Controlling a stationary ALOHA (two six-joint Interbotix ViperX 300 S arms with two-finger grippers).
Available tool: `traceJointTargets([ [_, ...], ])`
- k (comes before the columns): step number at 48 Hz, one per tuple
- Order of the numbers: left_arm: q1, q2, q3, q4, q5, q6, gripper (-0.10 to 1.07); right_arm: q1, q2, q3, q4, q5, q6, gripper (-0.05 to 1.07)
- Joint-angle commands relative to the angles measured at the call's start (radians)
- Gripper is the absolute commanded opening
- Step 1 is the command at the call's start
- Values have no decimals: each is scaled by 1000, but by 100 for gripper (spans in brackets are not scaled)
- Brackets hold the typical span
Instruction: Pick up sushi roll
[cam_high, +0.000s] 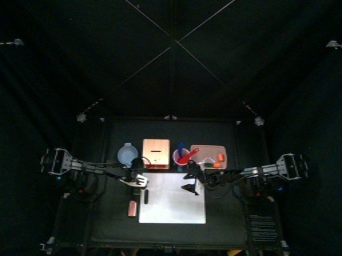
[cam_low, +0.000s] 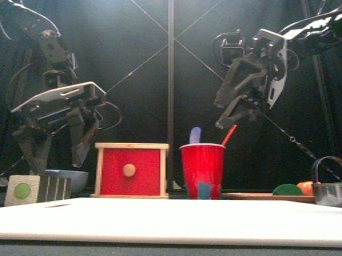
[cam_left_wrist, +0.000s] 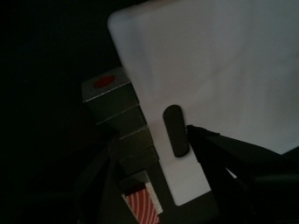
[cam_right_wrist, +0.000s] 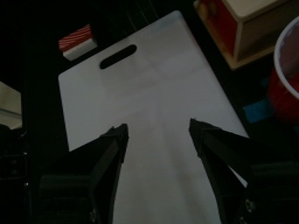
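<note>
I cannot make out a sushi roll for certain in any view. My left gripper (cam_high: 134, 181) hangs open and empty over the left edge of the white cutting board (cam_high: 174, 198); in the left wrist view (cam_left_wrist: 158, 153) the board's handle slot (cam_left_wrist: 173, 129) lies between its jaws. My right gripper (cam_high: 195, 181) hangs open and empty above the board's far right part; in the right wrist view (cam_right_wrist: 156, 129) the bare board (cam_right_wrist: 146, 87) fills the space below. In the front view the left (cam_low: 60, 158) gripper hangs low over the table, the right (cam_low: 245, 120) one well above it.
Behind the board stand a red box (cam_low: 131, 170) with a pale oval on its front, a red cup (cam_low: 203, 170) holding utensils, and a wooden tray (cam_high: 211, 155) with green and orange items (cam_low: 294, 188). A bowl (cam_high: 128, 153) sits back left. A red striped item (cam_right_wrist: 76, 38) lies beside the board.
</note>
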Motion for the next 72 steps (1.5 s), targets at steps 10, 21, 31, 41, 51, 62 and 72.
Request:
traceJointTargets([
  [10, -3, -15, -58, 44, 146, -11, 96, 2, -51, 18, 3, -5, 2, 90],
  [21, -8, -40, -74, 92, 207, -83, 96, 3, -51, 32, 3, -5, 2, 90],
  [31, -28, -46, -106, 153, 213, -144, 96, 3, -51, 46, 3, -5, 0, 90],
  [41, -43, -49, -74, 155, 267, -230, 96, 3, -57, 57, 5, -5, 2, 90],
  [51, -84, -52, -52, 187, 273, -359, 96, 3, -98, 75, 3, -5, 2, 90],
  [62, -120, -57, -20, 216, 282, -460, 96, 3, -129, 94, 3, -3, 5, 90],
  [72, -123, -54, 15, 219, 275, -500, 96, 3, -137, 103, 12, -5, 3, 90],
])
